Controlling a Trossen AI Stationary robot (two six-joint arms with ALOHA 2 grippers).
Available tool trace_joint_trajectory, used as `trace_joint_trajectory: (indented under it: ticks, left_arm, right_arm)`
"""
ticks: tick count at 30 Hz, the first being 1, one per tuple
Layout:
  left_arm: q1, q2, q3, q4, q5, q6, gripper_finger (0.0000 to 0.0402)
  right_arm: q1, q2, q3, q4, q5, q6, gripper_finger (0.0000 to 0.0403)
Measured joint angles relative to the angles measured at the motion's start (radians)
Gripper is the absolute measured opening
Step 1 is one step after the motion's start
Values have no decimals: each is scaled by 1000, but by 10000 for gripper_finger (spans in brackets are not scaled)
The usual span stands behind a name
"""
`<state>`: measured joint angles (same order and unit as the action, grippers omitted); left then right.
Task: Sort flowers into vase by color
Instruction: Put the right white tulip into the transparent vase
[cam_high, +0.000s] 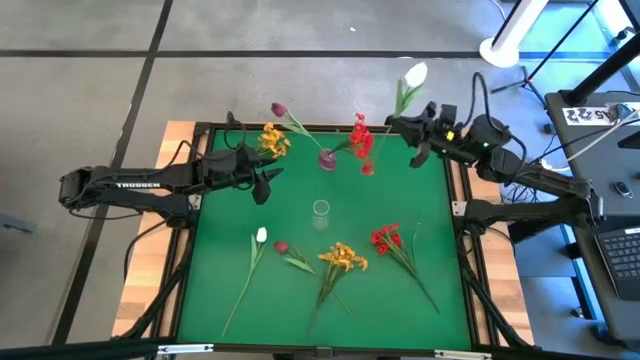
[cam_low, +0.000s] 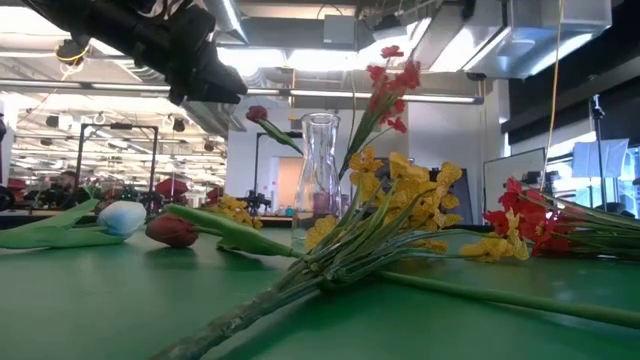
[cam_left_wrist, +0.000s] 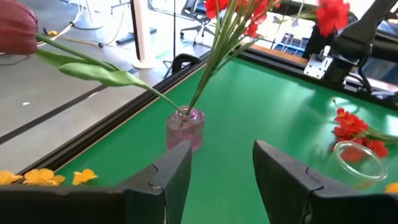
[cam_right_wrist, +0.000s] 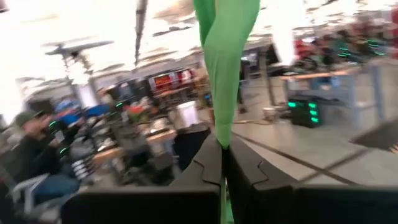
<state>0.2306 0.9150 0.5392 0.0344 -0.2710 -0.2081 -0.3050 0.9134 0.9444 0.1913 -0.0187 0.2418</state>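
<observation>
Low view, nearest first: a yellow spray (cam_low: 400, 215) lies on the green table (cam_low: 120, 310) with its stems bundled toward the camera, a red spray (cam_low: 525, 225) to one side, a maroon bud (cam_low: 172, 231) and a white bud (cam_low: 122, 217) to the other. From above, these four lie in a row along the table's near half, with a clear vase (cam_high: 320, 211) standing just behind them at mid-table.

Farther back a pink vase (cam_high: 327, 158) already holds a maroon tulip (cam_high: 279, 109) and red stems (cam_high: 360, 135), both leaning out. The left gripper (cam_high: 262, 186) waits near it, fingers spread and empty, beside a yellow cluster (cam_high: 272, 140).

At the far right corner the right gripper (cam_high: 420, 130) is pinched tight on the green stem of a white flower (cam_high: 414, 74), held up past the table edge.

The flowers look light, thin and springy, and the stems are probably smooth plastic that could slip or twist in a pinch. The blossoms would crush or shed, so mid-stem is the place to grip, low enough to steer the tip into a neck. Both vases look small and easy to tip, and leaning stems add to that.
</observation>
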Motion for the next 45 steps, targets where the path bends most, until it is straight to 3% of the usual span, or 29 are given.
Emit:
trace_joint_trajectory:
  ticks: [10,22,37,45]
  left_arm:
    - [0,0,0,31,5,-33,165]
    - [-2,0,0,29,64,-51,165]
    - [-3,0,0,23,80,-47,165]
    - [-3,0,0,18,83,-47,165]
  right_arm:
    - [236,272,177,13,31,-172,3]
    - [279,496,173,227,-7,-179,3]
    - [306,604,170,209,-20,-118,3]
    - [325,607,6,401,27,-74,3]
